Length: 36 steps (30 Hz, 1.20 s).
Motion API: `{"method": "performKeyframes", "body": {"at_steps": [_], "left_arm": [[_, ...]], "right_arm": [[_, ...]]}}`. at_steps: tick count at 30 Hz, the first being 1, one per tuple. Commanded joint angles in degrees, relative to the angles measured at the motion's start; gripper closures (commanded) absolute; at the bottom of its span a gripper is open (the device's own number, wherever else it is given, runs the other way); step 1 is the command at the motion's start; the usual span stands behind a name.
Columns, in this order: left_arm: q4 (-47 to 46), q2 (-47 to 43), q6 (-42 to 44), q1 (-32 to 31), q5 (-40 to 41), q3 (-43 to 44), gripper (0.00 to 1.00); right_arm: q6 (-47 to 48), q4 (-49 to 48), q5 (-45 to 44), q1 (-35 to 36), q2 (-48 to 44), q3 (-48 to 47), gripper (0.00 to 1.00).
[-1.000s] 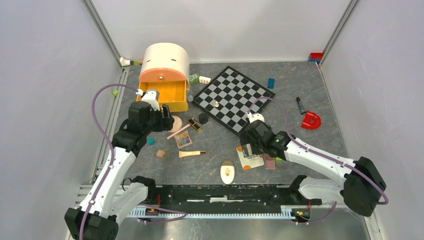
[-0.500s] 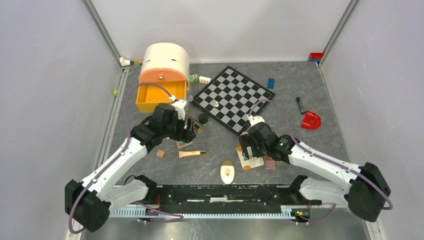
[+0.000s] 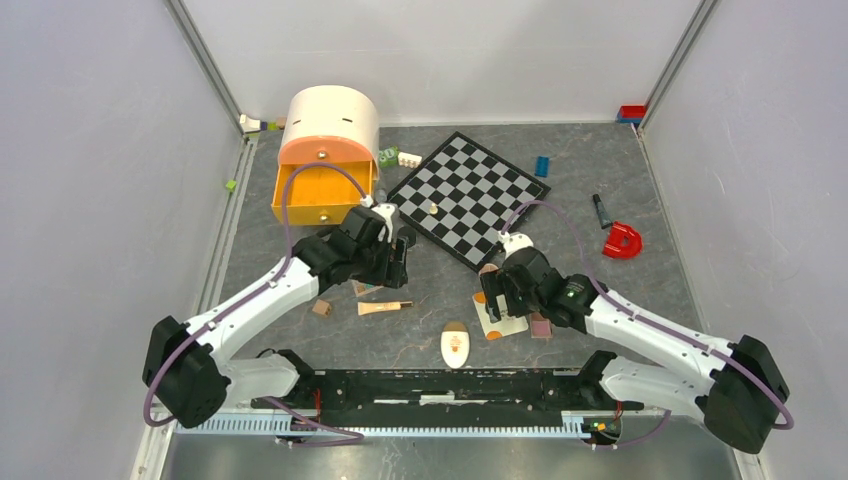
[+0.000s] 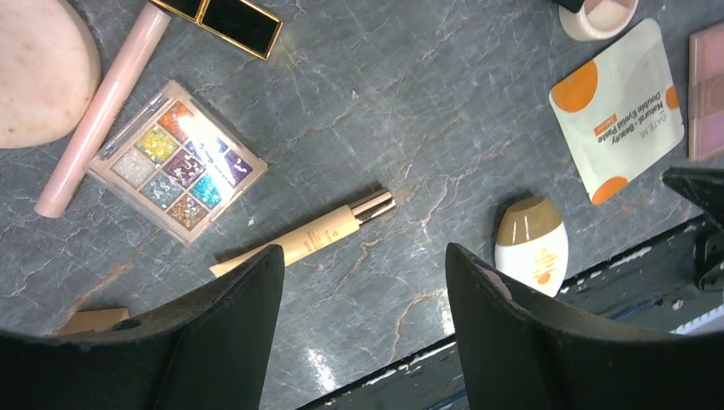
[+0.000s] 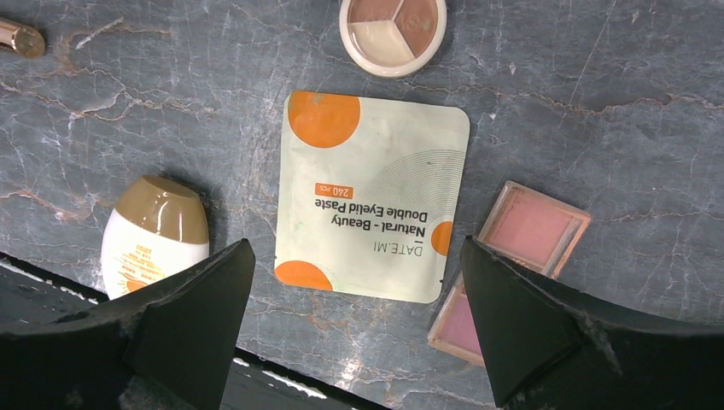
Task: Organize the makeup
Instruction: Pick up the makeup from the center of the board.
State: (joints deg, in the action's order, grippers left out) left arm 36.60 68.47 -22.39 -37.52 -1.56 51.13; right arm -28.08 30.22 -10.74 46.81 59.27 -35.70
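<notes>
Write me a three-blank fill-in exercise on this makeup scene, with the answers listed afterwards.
1. The left gripper and the right gripper both stand ____, holding nothing.
2. The round compact is divided into ____ sections of colour.
3. The sachet below the right gripper is white with dots of ____.

Missing words: open; three; orange.

Bright, even overhead light leaves only soft shadows on the grey tabletop [image 3: 680, 200]. Ahead-left of the left pincer [image 4: 363, 254], itself dark and soft-edged, a white glare spot burns on the eyeshadow palette [image 4: 175, 162]. Between the tips of the right pincer [image 5: 356, 246] the sachet [image 5: 371, 196] print is sharp, and the frame's lower corners fall dark.
</notes>
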Motion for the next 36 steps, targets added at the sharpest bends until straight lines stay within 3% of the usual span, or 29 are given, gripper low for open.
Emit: {"method": "performKeyframes", "body": {"at_steps": [1,9,22,36], "left_arm": [[0.65,0.47,-7.21,-1.95,7.61,1.57,0.24],[0.62,-3.78,-13.61,-1.98,13.97,-3.85,0.18],[-1.88,-4.18,-16.89,-2.13,8.81,-11.53,0.2],[-7.87,-1.89,-9.34,-2.39,7.84,-10.29,0.16]], "right_arm": [[1.15,-1.41,-0.12,-0.16,-1.8,0.11,0.02],[1.45,-1.38,-0.49,-0.14,-2.36,0.54,0.02],[1.58,-0.73,-0.97,-0.11,-3.8,1.24,0.02],[1.63,-0.61,0.28,-0.16,-3.42,0.86,0.02]]}}
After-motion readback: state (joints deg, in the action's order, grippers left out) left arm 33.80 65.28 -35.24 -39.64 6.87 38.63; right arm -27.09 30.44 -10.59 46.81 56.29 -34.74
